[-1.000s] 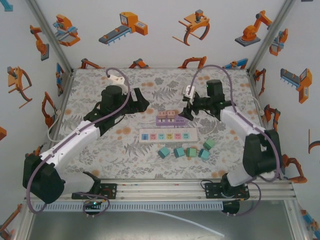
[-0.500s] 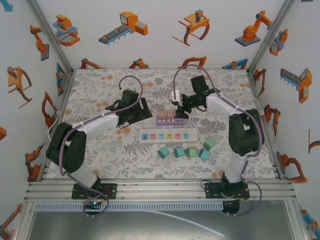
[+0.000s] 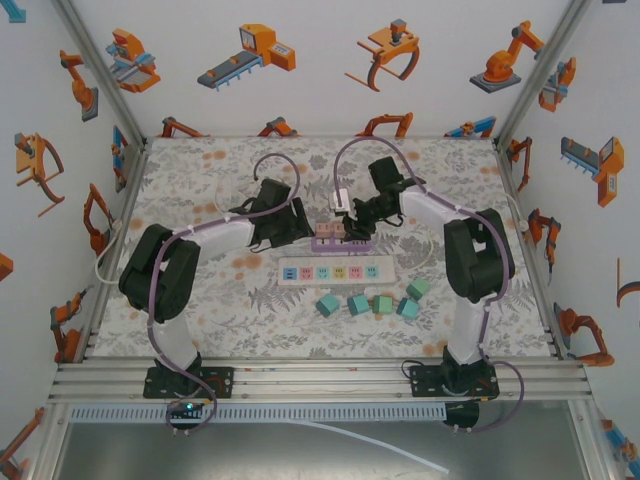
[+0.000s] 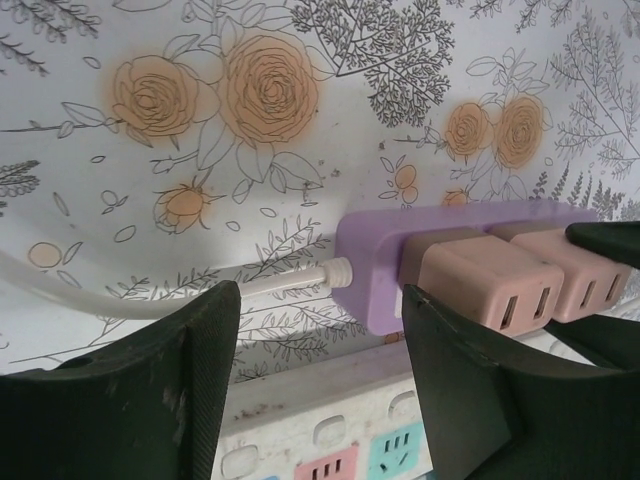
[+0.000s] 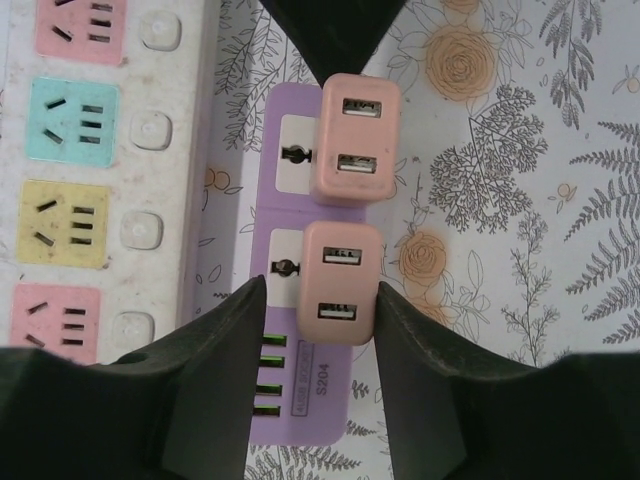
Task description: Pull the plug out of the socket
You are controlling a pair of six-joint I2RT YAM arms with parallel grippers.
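A purple socket strip (image 3: pixel 345 243) lies mid-table with two pink plugs (image 3: pixel 333 230) standing in it. In the right wrist view my right gripper (image 5: pixel 318 290) straddles the nearer pink plug (image 5: pixel 340 285). Its right finger (image 5: pixel 420 360) touches the plug's side, and a narrow gap remains at the left finger. The second plug (image 5: pixel 352 140) sits just beyond. My left gripper (image 4: pixel 315 295) hovers open at the cord end of the purple socket (image 4: pixel 370 260), its right finger (image 4: pixel 470 390) close to a pink plug (image 4: pixel 490 285). From above, the left gripper (image 3: pixel 303 228) and right gripper (image 3: pixel 350 215) flank the socket.
A white power strip (image 3: pixel 336 271) with coloured outlets lies just in front of the purple one. Several teal blocks (image 3: pixel 370 303) sit nearer the arms. A white cord (image 4: pixel 200 295) runs left from the socket. Printed walls enclose the mat.
Both arms have swung inward to the purple socket. Both pairs of jaws have narrowed, the right pair coming in around the nearer pink plug.
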